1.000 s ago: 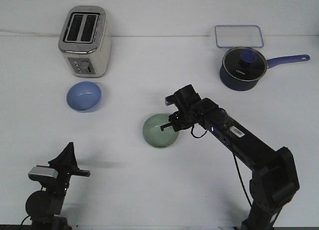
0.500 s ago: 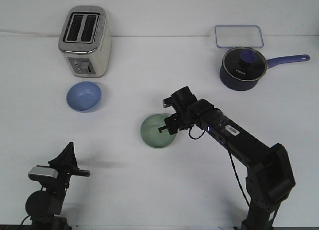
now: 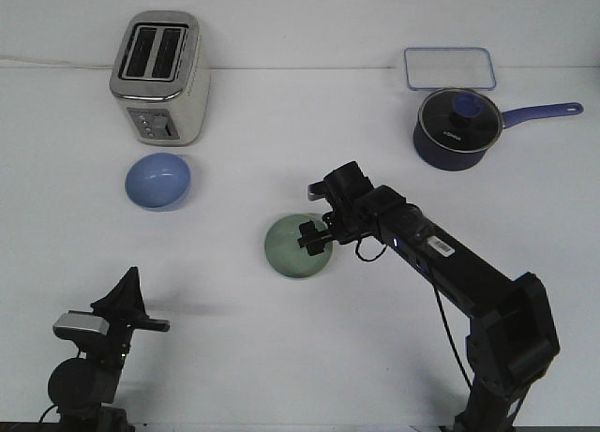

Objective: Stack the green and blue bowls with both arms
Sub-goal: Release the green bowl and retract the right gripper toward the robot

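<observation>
- The green bowl [image 3: 296, 247] sits on the white table [image 3: 281, 357], near the middle.
- The right gripper [image 3: 312, 237] is at the right edge of the green bowl. Its fingers are open, so it is not holding the bowl.
- The blue bowl [image 3: 157, 180] sits well apart from the green one, away to the left and farther back, just in front of the toaster [image 3: 159, 76].
- So the green bowl has to go left and back to reach the blue bowl.
- The left gripper [image 3: 127, 305] is low at the near left, and nothing is in it. It is shut.
- The left arm is on the blue bowl's side of the table. The right arm is the one at the green bowl.
- Both bowls are round, so they have no long side.
- The saucepan [image 3: 456, 127] at the back right has white writing on its glass lid, but it is too small to read. Behind it lies a clear lid [image 3: 449, 67].
- The right arm has a white sticker, and I cannot read that either.
</observation>
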Controlling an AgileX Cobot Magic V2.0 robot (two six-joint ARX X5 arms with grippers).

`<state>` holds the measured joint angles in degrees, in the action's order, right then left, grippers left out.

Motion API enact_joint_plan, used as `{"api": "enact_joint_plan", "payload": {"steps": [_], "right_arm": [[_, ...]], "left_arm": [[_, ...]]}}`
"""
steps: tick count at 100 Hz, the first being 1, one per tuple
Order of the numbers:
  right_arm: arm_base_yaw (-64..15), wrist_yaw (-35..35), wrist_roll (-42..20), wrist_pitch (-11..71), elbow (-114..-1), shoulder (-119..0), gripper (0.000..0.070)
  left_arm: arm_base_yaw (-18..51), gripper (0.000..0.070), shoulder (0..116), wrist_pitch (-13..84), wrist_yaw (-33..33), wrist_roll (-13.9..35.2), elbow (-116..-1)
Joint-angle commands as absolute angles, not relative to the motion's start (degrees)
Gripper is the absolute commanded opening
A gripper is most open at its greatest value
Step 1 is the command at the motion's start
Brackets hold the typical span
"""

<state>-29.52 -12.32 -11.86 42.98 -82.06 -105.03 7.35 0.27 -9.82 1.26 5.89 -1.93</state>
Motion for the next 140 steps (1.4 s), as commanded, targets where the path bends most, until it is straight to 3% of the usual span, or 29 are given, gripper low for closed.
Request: {"api": "enact_joint_plan", "payload": {"steps": [1, 23, 70, 98, 140], "right_arm": [[-29.39, -12.60, -11.97, 42.70, -82.91, -102.67, 0.0503], [-24.82, -12.32, -9.78, 43.59, -82.91, -94.52, 0.0503], [-6.98, -10.20, -0.80, 47.86, -79.48, -79.57, 0.0502], [-1.02, -10.28, 0.03, 36.21, -65.19, -66.48, 0.0502], [-0.32, -7.44, -0.25, 17.10, -39.33, -46.26, 0.0502]], "left_arm": [[7.35, 0.0011, 0.19, -10.39, 1.10, 5.58, -0.80], [7.35, 0.0011, 0.19, -10.39, 1.10, 5.61, -0.80], [7.35, 0.0011, 0.19, -10.39, 1.08, 5.58, -0.80], [7.35, 0.0011, 0.19, -10.39, 1.08, 5.58, -0.80], [7.35, 0.0011, 0.19, -10.39, 1.08, 5.61, -0.80]]}}
